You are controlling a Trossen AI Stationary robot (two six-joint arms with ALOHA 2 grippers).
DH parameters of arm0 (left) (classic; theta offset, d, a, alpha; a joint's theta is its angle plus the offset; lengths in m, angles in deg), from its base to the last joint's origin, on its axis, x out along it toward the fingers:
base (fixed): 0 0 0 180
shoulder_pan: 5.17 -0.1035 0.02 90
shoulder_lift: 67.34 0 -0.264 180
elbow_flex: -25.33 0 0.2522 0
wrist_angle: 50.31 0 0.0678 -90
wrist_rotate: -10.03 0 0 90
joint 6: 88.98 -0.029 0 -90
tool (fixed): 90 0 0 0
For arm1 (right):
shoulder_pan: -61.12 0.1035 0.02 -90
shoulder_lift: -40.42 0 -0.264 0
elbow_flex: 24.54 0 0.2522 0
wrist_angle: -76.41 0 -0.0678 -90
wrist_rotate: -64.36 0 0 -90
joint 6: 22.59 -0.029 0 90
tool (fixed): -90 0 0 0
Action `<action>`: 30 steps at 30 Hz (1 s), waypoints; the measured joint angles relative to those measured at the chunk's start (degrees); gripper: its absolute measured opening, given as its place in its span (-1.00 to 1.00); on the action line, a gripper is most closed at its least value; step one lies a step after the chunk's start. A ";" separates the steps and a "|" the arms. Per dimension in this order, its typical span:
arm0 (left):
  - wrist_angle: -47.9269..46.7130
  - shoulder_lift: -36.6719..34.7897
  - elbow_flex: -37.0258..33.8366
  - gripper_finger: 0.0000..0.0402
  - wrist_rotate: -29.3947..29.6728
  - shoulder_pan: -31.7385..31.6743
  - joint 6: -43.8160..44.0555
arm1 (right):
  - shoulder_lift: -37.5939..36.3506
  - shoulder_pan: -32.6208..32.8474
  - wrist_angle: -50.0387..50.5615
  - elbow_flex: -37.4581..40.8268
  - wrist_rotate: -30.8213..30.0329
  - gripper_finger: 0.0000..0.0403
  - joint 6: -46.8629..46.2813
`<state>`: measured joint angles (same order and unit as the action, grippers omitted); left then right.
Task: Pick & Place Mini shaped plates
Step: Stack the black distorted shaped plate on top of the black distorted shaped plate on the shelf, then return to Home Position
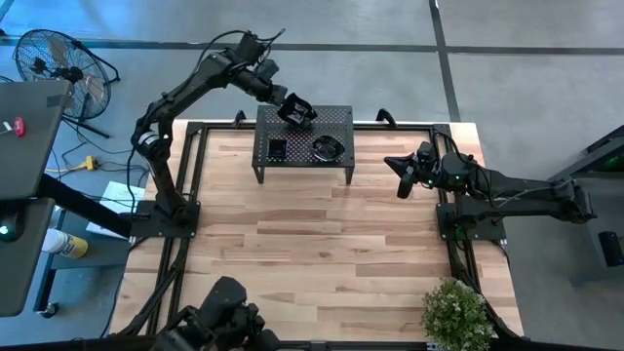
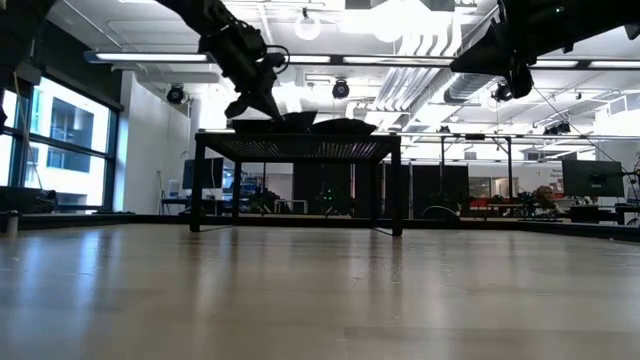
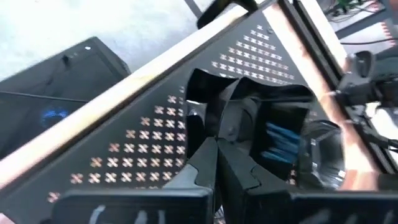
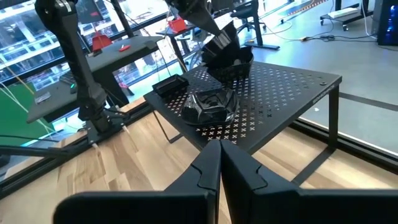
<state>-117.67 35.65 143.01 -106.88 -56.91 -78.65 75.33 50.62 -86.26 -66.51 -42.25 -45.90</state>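
Two dark jointed arms (image 1: 185,93), exposed black cables, angular black fingers (image 4: 214,171).

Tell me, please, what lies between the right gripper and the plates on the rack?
Only bare perforated rack top and wooden table lie between the right gripper and the plates; the high view shows it.

Beyond my reach, a black round floor fan (image 1: 57,60) stands on the grey floor; a small green potted plant (image 1: 455,312) (leafy, bushy) sits at the pale wooden table's (image 1: 322,253) corner.

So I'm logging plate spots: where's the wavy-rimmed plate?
High view: the wavy-rimmed plate lies on the perforated rack, right half, beside a square plate.
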 joint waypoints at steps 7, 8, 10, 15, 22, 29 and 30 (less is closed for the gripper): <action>1.22 1.49 0.00 -1.00 1.61 0.00 -1.57 | 0.00 0.00 0.00 0.00 -0.02 -0.97 0.15; 1.62 1.50 0.01 -1.00 1.70 0.00 -1.55 | 0.00 0.00 0.00 0.00 -0.19 -0.97 0.15; 1.55 1.50 0.02 -1.00 2.16 0.00 -1.55 | 0.00 -0.02 0.00 0.00 -0.96 -0.97 0.12; 1.59 1.52 0.02 -0.95 2.35 0.00 -1.82 | 0.00 -0.01 0.00 0.00 -2.52 -0.97 -0.18; 1.61 1.52 0.02 -0.57 2.31 0.00 -3.06 | 0.00 0.00 0.00 0.00 -3.56 -0.97 -0.22; 0.16 1.14 1.51 -0.40 2.36 0.00 -8.08 | 0.00 0.00 0.03 0.00 -5.12 -0.97 4.78; 0.28 0.49 1.62 -0.42 3.36 0.01 -8.96 | 0.00 -0.02 0.09 0.00 -5.12 -0.97 6.00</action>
<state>-117.39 36.13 144.63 -103.52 -56.91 -87.61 75.33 50.60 -86.17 -66.51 -47.38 -39.90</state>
